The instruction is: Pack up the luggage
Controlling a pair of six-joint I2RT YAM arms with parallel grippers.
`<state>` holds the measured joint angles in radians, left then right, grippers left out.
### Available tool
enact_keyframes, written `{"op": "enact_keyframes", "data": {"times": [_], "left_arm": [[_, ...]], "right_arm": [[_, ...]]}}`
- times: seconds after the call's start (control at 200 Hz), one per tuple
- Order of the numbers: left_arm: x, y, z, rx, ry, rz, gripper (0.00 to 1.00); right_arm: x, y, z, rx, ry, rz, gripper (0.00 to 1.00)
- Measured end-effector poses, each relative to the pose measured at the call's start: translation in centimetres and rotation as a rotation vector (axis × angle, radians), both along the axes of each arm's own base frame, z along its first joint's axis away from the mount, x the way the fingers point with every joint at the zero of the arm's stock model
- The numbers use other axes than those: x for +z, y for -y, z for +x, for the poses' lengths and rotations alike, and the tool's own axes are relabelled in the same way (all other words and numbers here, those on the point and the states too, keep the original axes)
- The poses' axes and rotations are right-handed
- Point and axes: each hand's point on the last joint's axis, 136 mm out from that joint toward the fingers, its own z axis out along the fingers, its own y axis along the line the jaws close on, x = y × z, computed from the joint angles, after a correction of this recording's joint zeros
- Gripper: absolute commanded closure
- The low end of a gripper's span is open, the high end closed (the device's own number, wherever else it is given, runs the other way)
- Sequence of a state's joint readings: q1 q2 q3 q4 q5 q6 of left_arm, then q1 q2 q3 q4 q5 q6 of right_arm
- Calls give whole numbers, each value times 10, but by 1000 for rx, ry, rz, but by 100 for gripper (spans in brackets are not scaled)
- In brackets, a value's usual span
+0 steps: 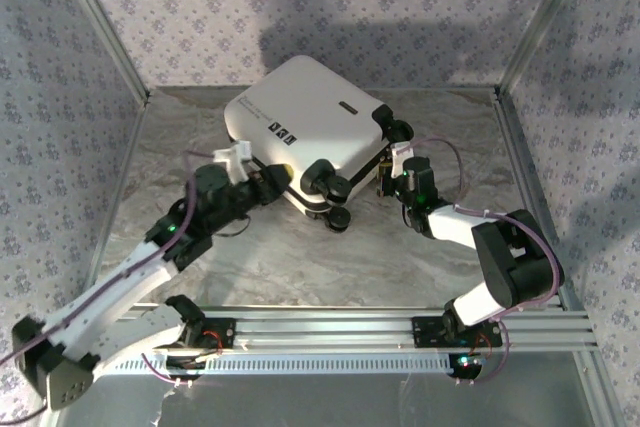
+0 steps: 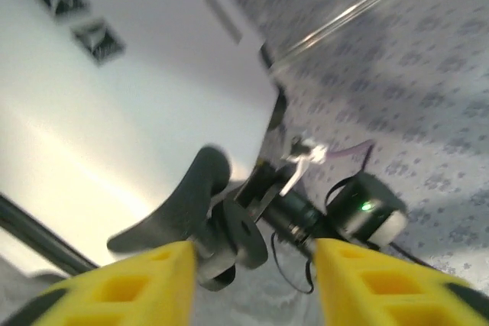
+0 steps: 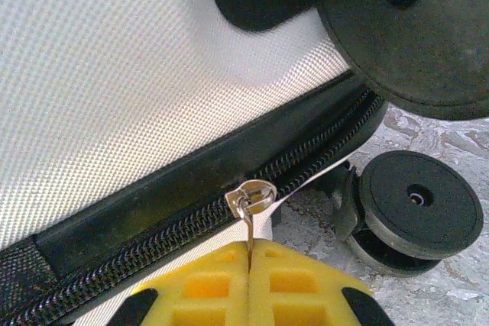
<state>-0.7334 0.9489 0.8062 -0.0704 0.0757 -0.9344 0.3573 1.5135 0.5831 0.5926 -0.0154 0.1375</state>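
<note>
Zipping the luggage (image 1: pixel 305 112) shut.
My right gripper (image 3: pixel 250 265) pinches the zipper pull (image 3: pixel 248 198) on its right side; left gripper (image 2: pixel 256 265) spread by a wheel (image 2: pixel 229 238). Next: drag the pull along, steady tension.

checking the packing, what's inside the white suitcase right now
Nothing inside shows: the small white hard-shell suitcase lies with its shells together, and shell and black zipper band cover the interior. The right tool pinches the small metal zipper pull.
</note>
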Motion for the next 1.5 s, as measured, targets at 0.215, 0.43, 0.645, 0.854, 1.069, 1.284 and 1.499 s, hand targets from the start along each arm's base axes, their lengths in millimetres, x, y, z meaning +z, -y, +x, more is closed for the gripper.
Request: {"op": "enact_keyframes", "data": {"times": [0.215,0.43,0.645,0.854,1.069,1.284,1.499], "left_arm": [[-39,44,-28,-178,-69,144,28],[-11,75,-40,-268,-4,183,26],[-36,87,-27,-251,-60,283,26],[-74,92,-18,-233,-144,398,26],[-83,96,-8,-203,-161,443,25],[-84,96,3,-151,-166,464,24],[-87,98,8,-106,-183,449,24]], "right_arm": [[-1,-1,-1,9,-1,3,100],[-1,-2,-2,15,1,2,100],[-1,-4,-3,21,0,3,100],[-2,-5,-4,24,0,4,100],[-2,-9,-7,40,1,8,100],[-2,-12,-11,51,2,9,100],[-2,-16,-16,66,5,9,100]]}}
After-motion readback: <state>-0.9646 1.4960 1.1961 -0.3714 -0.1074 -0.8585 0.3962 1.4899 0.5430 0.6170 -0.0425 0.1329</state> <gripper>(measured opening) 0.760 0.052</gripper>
